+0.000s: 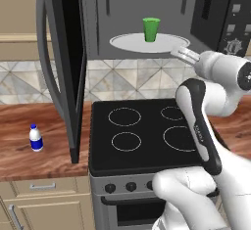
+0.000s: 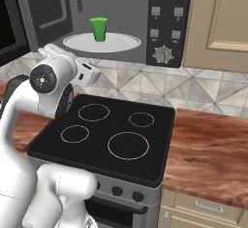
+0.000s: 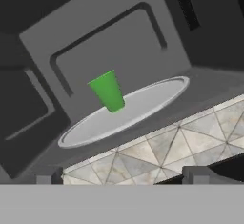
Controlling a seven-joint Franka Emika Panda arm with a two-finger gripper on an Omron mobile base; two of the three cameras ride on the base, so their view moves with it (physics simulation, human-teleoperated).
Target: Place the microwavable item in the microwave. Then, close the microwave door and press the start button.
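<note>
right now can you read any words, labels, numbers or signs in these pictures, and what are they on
No text can be read.
Bottle: its blue label is too small to read.
Microwave control panel: the grey buttons and the knob carry no legible marks.
Robot forearm: a faint line of lettering, too blurred to read.
Green cup: plain.

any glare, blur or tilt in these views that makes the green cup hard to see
Left base view: even flat light, no glare, the green cup reads sharp on the turntable. Right base view: the same, soft-edged but clear. Hand view: rolled, so the turntable slants; the tool tips are blurry at the bottom.
</note>
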